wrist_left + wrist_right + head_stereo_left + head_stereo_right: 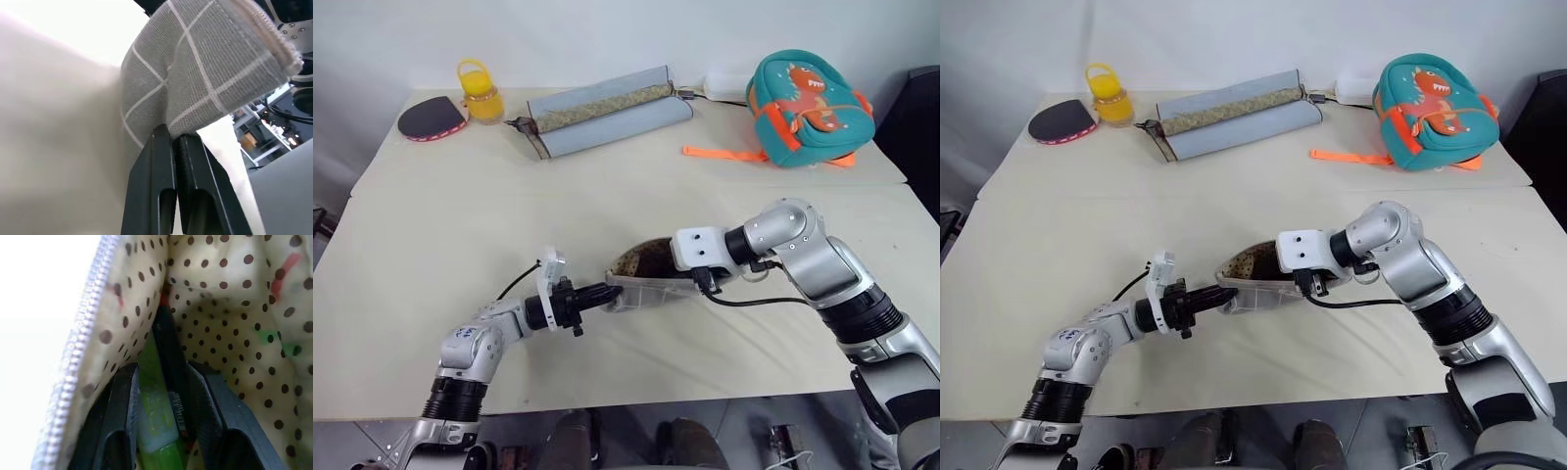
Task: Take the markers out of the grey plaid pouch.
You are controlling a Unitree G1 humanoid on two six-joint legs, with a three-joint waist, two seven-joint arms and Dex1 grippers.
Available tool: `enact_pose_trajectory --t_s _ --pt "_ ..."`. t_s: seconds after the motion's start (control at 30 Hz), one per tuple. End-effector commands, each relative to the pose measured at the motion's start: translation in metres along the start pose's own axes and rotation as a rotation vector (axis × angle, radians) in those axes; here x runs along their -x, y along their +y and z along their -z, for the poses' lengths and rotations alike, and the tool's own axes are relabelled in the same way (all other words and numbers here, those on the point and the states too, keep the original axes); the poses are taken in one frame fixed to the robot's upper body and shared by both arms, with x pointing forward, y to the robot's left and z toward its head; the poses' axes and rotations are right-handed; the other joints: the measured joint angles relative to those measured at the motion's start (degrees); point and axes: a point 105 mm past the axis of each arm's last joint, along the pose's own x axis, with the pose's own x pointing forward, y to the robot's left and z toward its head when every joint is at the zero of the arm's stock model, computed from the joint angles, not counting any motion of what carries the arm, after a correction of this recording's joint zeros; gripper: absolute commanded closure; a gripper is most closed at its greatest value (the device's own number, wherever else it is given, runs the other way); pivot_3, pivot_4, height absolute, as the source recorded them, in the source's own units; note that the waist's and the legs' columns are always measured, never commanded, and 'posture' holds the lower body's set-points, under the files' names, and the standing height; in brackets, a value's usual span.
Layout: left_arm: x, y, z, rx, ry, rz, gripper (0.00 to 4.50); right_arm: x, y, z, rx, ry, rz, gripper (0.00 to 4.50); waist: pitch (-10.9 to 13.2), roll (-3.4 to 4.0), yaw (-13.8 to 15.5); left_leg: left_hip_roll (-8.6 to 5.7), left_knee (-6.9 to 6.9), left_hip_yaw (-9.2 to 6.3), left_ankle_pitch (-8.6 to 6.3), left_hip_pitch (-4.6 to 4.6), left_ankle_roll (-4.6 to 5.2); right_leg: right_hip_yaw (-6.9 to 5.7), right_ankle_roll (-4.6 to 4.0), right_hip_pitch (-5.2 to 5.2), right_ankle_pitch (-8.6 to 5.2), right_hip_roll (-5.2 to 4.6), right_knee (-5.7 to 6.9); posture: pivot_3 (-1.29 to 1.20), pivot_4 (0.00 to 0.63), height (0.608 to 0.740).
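The right gripper (161, 396) is inside the grey plaid pouch (646, 279), its two black fingers (120, 416) part open around the markers (155, 406): a green one lies between the pads with a dark barrel tight beside it. That wrist view also gives the beige dotted lining, smudged with red and green, and the white zip teeth running along the mouth's edge, none of which the head views resolve beyond a dark dotted opening. The left gripper (173, 142) is clenched on a fold of the pouch's grey, white-gridded fabric; its wrist view shows the two fingers pressed together with cloth bunched just above them and the hemmed edge curling over. From the head views the layout is plain: the pouch sits near the front middle of the cream table (460, 215), the left gripper pinching its left end, the right arm reaching in from the other side. Open tabletop lies all round the pouch, with the front edge close behind the arms. Well apart, along the far edge, are a black paddle with a red edge (431, 119), a yellow jar (481, 93), a long pale blue-grey case (607, 113) and a teal dinosaur backpack (808, 108) with orange straps.
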Motion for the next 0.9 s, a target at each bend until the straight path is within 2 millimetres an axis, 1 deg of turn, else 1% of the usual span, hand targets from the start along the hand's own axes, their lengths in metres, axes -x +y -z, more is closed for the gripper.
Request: enact_pose_trajectory --t_s 0.03,0.23,0.33,0.43,0.5,0.57,0.67,0.83,0.9 --pt "0.002 0.004 -0.001 -0.022 -0.016 -0.038 4.5 -0.003 0.011 0.019 -0.02 0.082 -0.041 2.92 0.0 0.0 0.1 0.0 0.01 -0.03 0.0 0.0 0.0 0.0 0.0 0.02 0.0 -0.01 0.0 0.0 0.15 0.74" --pt "-0.004 -0.006 -0.001 -0.044 -0.009 -0.007 4.5 -0.013 0.011 0.03 -0.012 0.129 -0.037 2.92 0.0 0.0 0.0 0.0 0.02 -0.01 0.0 0.02 0.0 -0.02 0.0 0.02 0.0 0.0 0.01 0.0 0.15 0.74" --pt "-0.005 -0.009 0.0 -0.038 -0.012 -0.002 4.5 -0.018 0.009 0.031 -0.002 0.123 -0.025 2.92 0.0 -0.02 0.0 0.0 0.04 -0.01 0.0 0.03 0.0 -0.02 0.0 0.05 0.0 -0.02 0.0 0.0 0.15 0.74" --pt "-0.004 -0.008 0.004 -0.026 -0.005 -0.013 4.5 -0.023 -0.001 0.026 0.016 0.095 0.041 2.92 -0.1 -0.09 -0.1 0.02 0.05 -0.03 0.0 0.07 0.0 -0.01 0.0 0.1 0.0 -0.01 0.01 0.0 0.15 0.74" --pt "-0.003 -0.008 0.006 -0.026 -0.002 -0.015 4.5 -0.023 0.001 0.029 0.023 0.114 0.027 2.92 -0.1 -0.1 -0.3 0.05 0.05 -0.01 0.01 0.12 -0.01 -0.01 -0.02 0.1 0.01 0.0 0.03 0.0 0.15 0.74" --pt "-0.003 -0.009 0.007 -0.026 0.004 -0.016 4.5 -0.024 0.007 0.036 0.025 0.15 -0.005 2.92 -0.1 -0.11 -0.3 0.05 0.05 -0.01 0.02 0.12 -0.03 -0.01 -0.02 0.1 0.01 0.01 0.05 0.0 0.15 0.74" --pt "-0.005 -0.012 0.006 -0.026 0.004 -0.006 4.5 -0.028 0.011 0.041 0.014 0.177 -0.022 2.92 -0.1 -0.14 -0.3 0.05 0.06 -0.02 0.02 0.13 -0.03 0.02 -0.03 0.11 0.01 -0.01 0.05 0.0 0.15 0.74" --pt "-0.007 -0.015 0.005 -0.027 -0.002 0.004 4.5 -0.035 0.01 0.042 -0.027 0.184 -0.008 2.92 -0.1 -0.19 -0.3 0.05 0.06 -0.08 0.01 0.17 -0.03 0.07 -0.03 0.21 0.01 -0.03 0.02 0.0 0.15 0.74" --pt "-0.008 -0.016 0.005 -0.03 -0.002 0.005 4.5 -0.038 0.004 0.04 -0.039 0.174 0.031 2.92 -0.2 -0.23 -0.3 0.04 0.05 -0.1 0.01 0.17 -0.03 0.09 -0.04 0.25 0.02 -0.04 -0.02 0.0 0.15 0.74"
